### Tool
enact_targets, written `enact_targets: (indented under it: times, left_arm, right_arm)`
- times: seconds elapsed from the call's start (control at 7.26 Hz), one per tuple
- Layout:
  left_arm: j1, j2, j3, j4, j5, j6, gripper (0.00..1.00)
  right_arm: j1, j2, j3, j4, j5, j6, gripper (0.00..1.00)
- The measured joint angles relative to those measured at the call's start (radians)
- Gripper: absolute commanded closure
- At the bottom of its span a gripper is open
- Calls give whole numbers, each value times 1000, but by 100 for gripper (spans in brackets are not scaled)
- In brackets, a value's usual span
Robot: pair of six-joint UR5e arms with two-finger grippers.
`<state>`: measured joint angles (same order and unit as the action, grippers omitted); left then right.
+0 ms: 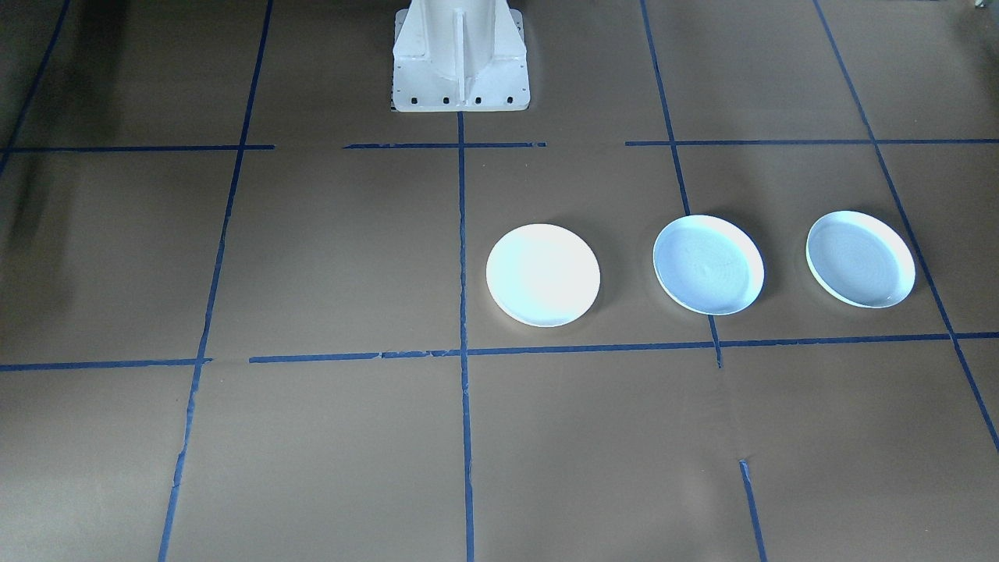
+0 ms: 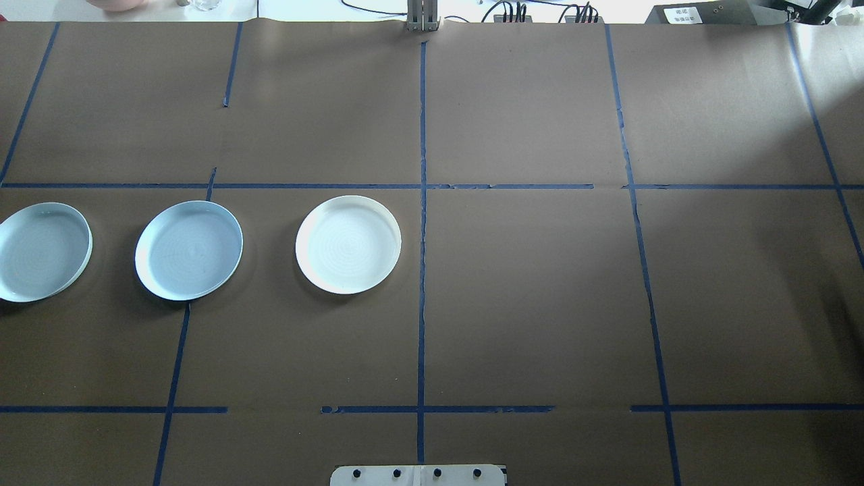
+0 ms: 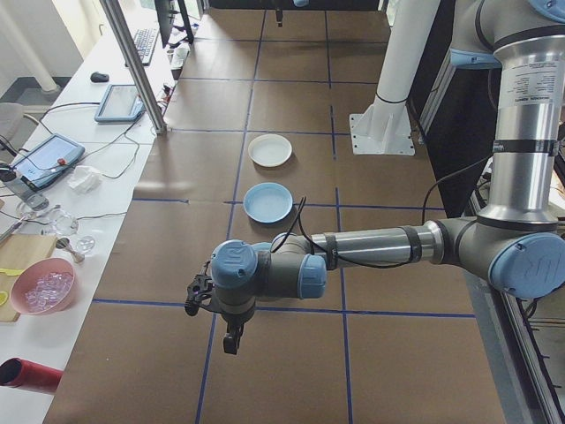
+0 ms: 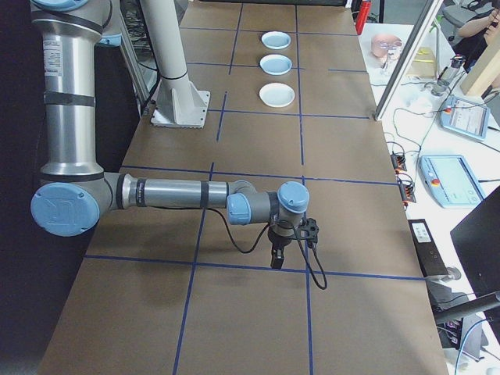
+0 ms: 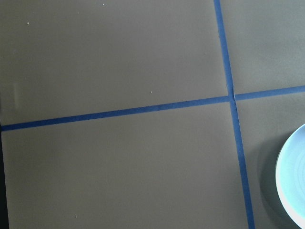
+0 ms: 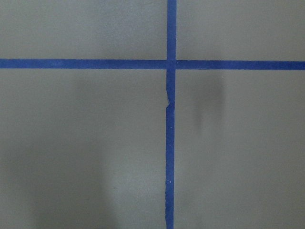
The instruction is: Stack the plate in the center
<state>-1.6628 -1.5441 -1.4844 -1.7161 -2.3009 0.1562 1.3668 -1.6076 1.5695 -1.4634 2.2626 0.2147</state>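
Three plates lie in a row on the brown table. The white plate sits just left of the centre tape line. Further toward my left side lie a pale blue plate and a second pale blue plate. The rim of one blue plate shows in the left wrist view. My left gripper hangs over the table's left end and shows only in the exterior left view. My right gripper hangs over the right end, far from the plates. I cannot tell whether either is open or shut.
The white robot pedestal stands at the table's robot-side edge. Blue tape lines divide the brown surface into squares. A side bench holds a pink bowl and tablets; a metal pole rises at the table's edge.
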Motion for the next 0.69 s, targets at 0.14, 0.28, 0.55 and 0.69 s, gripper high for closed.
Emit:
enact_targets:
  times: [0.14,0.28,0.55,0.69]
  left_arm:
    - [0,22,20,-32,0,-8,0]
    - [0,39,60,-95,-1,-32,0]
    - [1,75,117,-252,-1,-124,0]
    - [4,98,125,-304,-2,-169,0]
  right_arm:
    - [0,0,0,0,0,0,0]
    - [0,0,0,0,0,0,0]
    - [0,0,0,0,0,0,0]
    - [0,0,1,0,0,0,0]
